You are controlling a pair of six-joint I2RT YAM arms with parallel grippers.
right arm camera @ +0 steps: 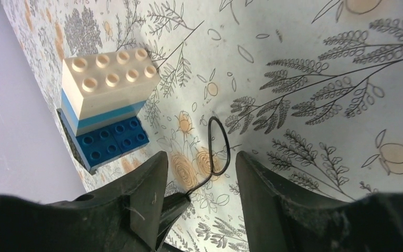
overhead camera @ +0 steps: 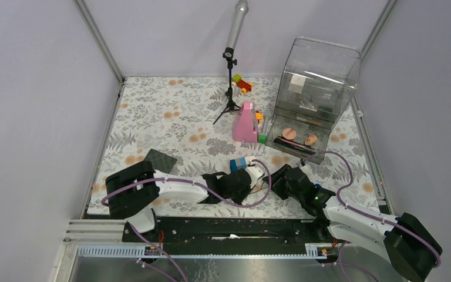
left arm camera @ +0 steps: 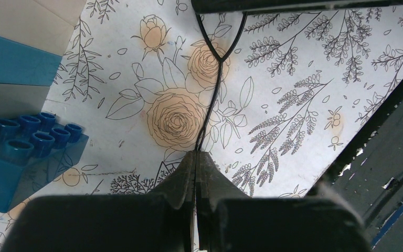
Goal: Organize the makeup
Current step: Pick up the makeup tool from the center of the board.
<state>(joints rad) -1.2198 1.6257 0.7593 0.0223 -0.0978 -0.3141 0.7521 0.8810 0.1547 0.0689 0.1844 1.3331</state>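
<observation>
Far left on the flowered mat (overhead camera: 170,117) lies the flat dark square (overhead camera: 160,160), not yet sorted. My left pincer (left arm camera: 195,157) is pressed together on the end of a thin black wire loop (left arm camera: 214,100). It holds the loop low, near the toy blocks (right arm camera: 110,79), I judge for a handover. My right pincer (right arm camera: 200,160) stands spread around that loop, gripping nothing. Far right, the clear case (overhead camera: 320,70) keeps peach sponges (overhead camera: 289,133) in its open drawer, likely where the loop belongs.
</observation>
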